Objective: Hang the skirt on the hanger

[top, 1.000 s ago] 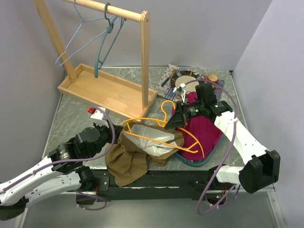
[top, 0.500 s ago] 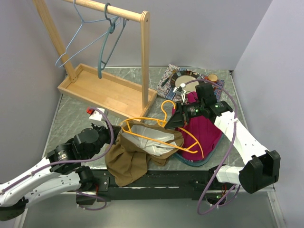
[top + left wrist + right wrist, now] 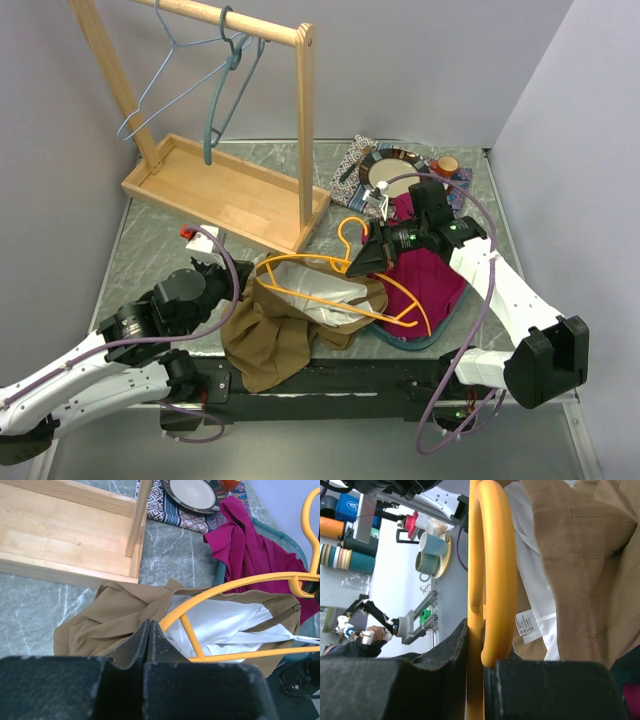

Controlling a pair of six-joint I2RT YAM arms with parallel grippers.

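The tan skirt [image 3: 270, 335] with white lining lies crumpled at the table's near middle. It also shows in the left wrist view [image 3: 105, 615] and the right wrist view [image 3: 580, 555]. My right gripper [image 3: 364, 259] is shut on the neck of the yellow hanger [image 3: 330, 292], just below its hook. It holds the hanger tilted, with its left end over the skirt's white-lined opening. My left gripper [image 3: 243, 288] is shut at the skirt's left waist edge. In the left wrist view its tips [image 3: 149, 624] pinch the tan cloth beside the hanger's arm [image 3: 225, 587].
A wooden rack [image 3: 225, 185] with blue wire hangers [image 3: 205, 90] stands at the back left. A magenta garment [image 3: 430, 270] lies in a teal tray [image 3: 425, 343] under the right arm. A plate [image 3: 385, 170] and an orange cup [image 3: 447, 163] sit on a patterned cloth behind it.
The right gripper has kept the hanger about where it was, with its left end over the skirt's opening. The left gripper has stayed about where it was at the skirt's edge.
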